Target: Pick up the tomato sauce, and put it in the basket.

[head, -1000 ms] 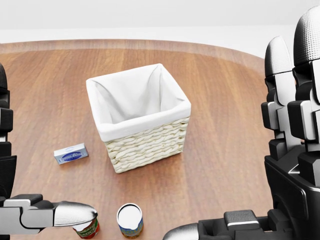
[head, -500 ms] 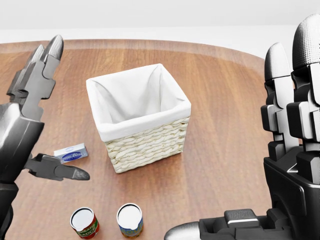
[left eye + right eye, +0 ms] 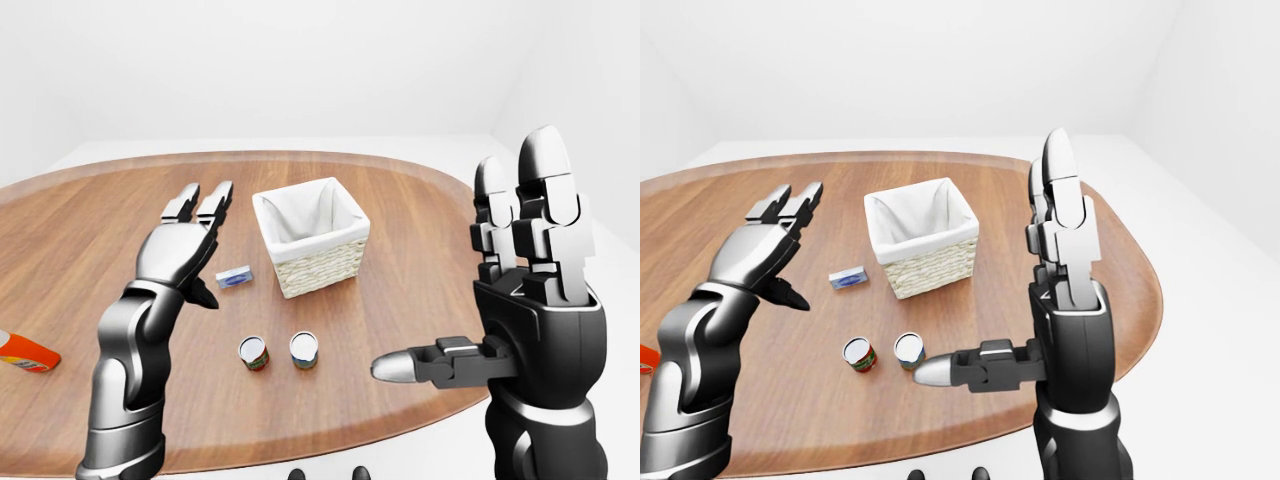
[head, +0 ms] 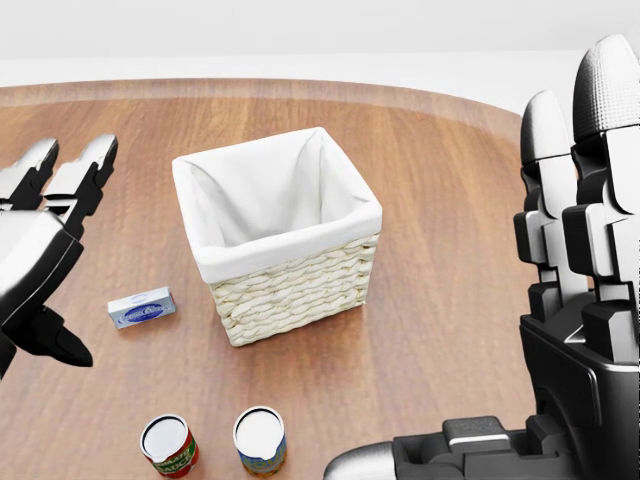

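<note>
1. The round brown wooden surface (image 3: 420, 215) carries a square woven wicker basket with a white cloth liner (image 4: 277, 233). Toward the bottom of the head view, well apart from the basket, stand two small upright cans.
2. The red-and-green-labelled can (image 4: 168, 445), judged to be the tomato sauce, stands just beside a blue-and-yellow-labelled can (image 4: 260, 439), on its left; neither is touched.
3. The left hand (image 3: 183, 248) is raised above the surface with its fingers (image 3: 205, 202) spread apart, holding nothing.
4. The right hand (image 3: 530, 290) is upright at the right, fingers extended and apart, also empty.
5. A small flat blue-and-white box (image 4: 142, 307) lies left of the basket; an orange bottle (image 3: 24, 352) lies at the far left of the left-eye view.
6. The step in hand looks like the approach, with grasping not yet begun. Next, the left hand likely needs to lower over the red-labelled can and close round it without knocking its neighbour.
</note>
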